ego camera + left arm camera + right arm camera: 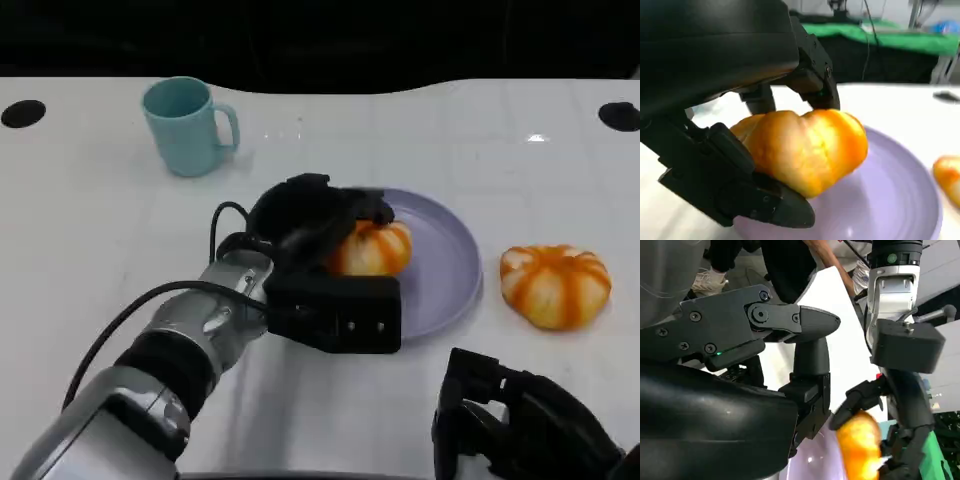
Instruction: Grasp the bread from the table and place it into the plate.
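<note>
Left hand holds bread over plate.

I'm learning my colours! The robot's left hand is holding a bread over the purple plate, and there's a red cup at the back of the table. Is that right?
Almost. The cup is light blue, not red, as the head view shows. The rest holds: the left hand holds the bread over the purple plate.
</note>
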### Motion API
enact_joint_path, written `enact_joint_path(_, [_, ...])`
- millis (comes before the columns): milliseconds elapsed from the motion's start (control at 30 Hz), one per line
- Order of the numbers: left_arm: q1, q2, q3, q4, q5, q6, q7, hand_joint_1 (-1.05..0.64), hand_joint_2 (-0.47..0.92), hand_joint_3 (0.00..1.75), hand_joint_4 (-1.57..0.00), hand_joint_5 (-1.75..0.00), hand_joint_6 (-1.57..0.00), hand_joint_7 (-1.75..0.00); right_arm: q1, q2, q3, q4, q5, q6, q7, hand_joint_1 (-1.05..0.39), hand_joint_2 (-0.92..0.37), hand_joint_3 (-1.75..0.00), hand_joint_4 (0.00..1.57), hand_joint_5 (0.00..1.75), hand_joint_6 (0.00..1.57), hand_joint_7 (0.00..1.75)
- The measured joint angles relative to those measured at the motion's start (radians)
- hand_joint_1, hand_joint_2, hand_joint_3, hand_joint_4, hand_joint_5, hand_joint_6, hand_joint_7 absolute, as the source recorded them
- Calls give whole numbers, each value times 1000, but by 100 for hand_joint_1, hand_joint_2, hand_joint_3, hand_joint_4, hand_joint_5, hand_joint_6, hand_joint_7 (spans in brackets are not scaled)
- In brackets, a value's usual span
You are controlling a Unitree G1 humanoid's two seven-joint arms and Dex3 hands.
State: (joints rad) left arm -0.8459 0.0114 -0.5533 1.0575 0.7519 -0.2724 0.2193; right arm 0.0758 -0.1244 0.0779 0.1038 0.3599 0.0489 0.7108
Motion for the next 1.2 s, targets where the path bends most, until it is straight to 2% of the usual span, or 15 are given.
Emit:
enact_joint_path(67, [0,3,-8,-9,2,27,-34,-80,92,27,-2,-45,-9,0,0,0,0,0,0,0,0,-51,-91,-45,63,175,42,174])
enact_joint_path(167, [0,14,-21,-34,4,50,-83,-91,92,33,-1,-43,-6,0,0,0,0,0,0,1,0,-50,-92,-46,62,175,42,175])
enact_joint_path(433, [12,55,-29,-140,-16,68,-162,-95,92,38,-3,-47,-6,-1,1,-1,-3,-5,1,5,1,-52,-92,-44,61,175,40,174])
enact_joint_path(633, [88,84,5,-248,-80,55,-215,-91,92,34,-9,-51,-13,-4,1,-1,-5,-5,3,5,5,-51,-92,-43,60,175,40,173])
enact_joint_path(733, [145,104,35,-315,-117,37,-221,-80,92,33,-25,-58,-25,-10,2,-1,-6,-5,4,5,8,-53,-92,-42,60,175,40,173])
enact_joint_path(767, [166,113,49,-340,-132,23,-220,-72,92,31,-40,-66,-39,-16,3,-1,-6,-5,3,5,8,-52,-92,-42,59,175,40,173])
enact_joint_path(833, [209,125,84,-372,-169,-41,-191,-66,92,30,-51,-72,-49,-21,4,-1,-6,-6,3,6,7,-52,-92,-42,59,175,40,173])
enact_joint_path(900, [256,129,122,-388,-218,-118,-157,-61,92,29,-60,-94,-62,-34,6,-2,-6,-8,3,6,7,-52,-92,-42,60,175,41,173])
enact_joint_path(933, [284,127,146,-399,-260,-149,-154,-60,92,30,-57,-112,-59,-49,8,-1,-5,-8,3,6,6,-52,-92,-42,61,175,41,173])
enact_joint_path(1000, [340,112,198,-421,-386,-184,-208,-57,92,30,-57,-152,-53,-91,11,-1,-5,-10,2,6,3,-52,-92,-42,61,175,42,173])
enact_joint_path(1033, [367,103,222,-434,-460,-188,-260,-57,92,29,-59,-161,-53,-105,12,-1,-5,-11,2,6,1,-52,-92,-42,61,175,41,172])
enact_joint_path(1067, [393,93,245,-452,-536,-186,-318,-60,92,30,-62,-169,-55,-125,12,-1,-4,-12,2,6,0,-52,-92,-42,61,175,41,172])
enact_joint_path(1200, [504,63,316,-593,-803,-102,-533,-62,92,35,-71,-174,-55,-153,15,-1,-3,-20,3,7,1,-52,-92,-42,61,175,42,172])
